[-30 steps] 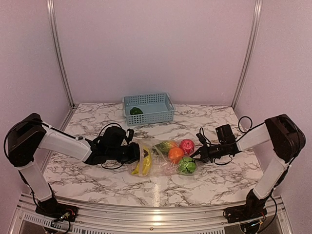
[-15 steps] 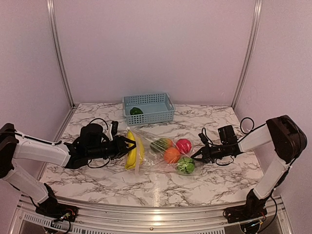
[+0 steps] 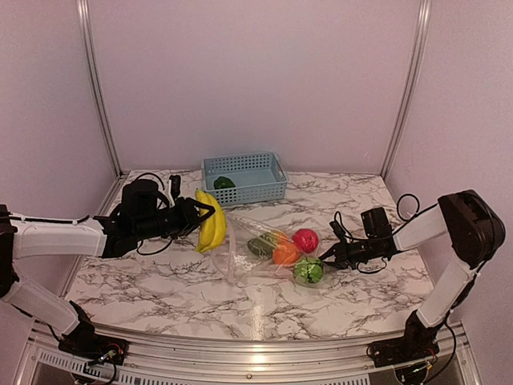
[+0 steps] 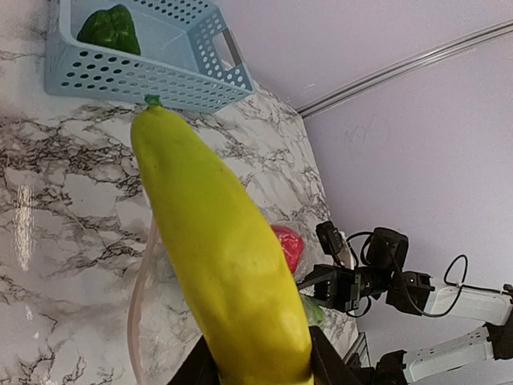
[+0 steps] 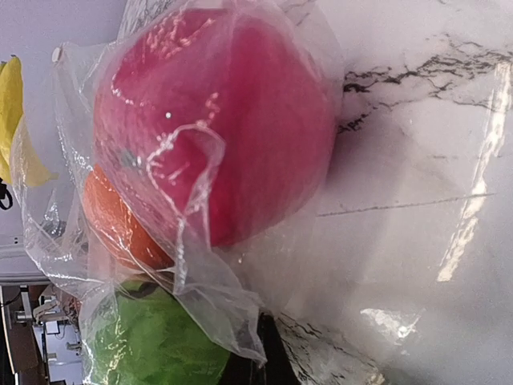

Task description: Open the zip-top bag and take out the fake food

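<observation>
yellow banana (image 3: 210, 226): my left claw (image 3: 199, 221) grips it, held up near the basket (image 3: 248, 192).
zip-top bag (image 3: 250, 255): my right claw (image 3: 325, 261) pinches its right end as anchor.

You are looking at a white marble-patterned tabletop with grey veins (image 3: 321, 305), boxed in by plain pale lilac walls (image 3: 256, 80) on three sides. Two slim silver metal posts (image 3: 96, 88) run up the back corners, leaning outward in your top view. A ribbed aluminium rail (image 3: 256, 357) edges the near side. Soft, even light leaves bright streaks on the glossy marble.
</observation>
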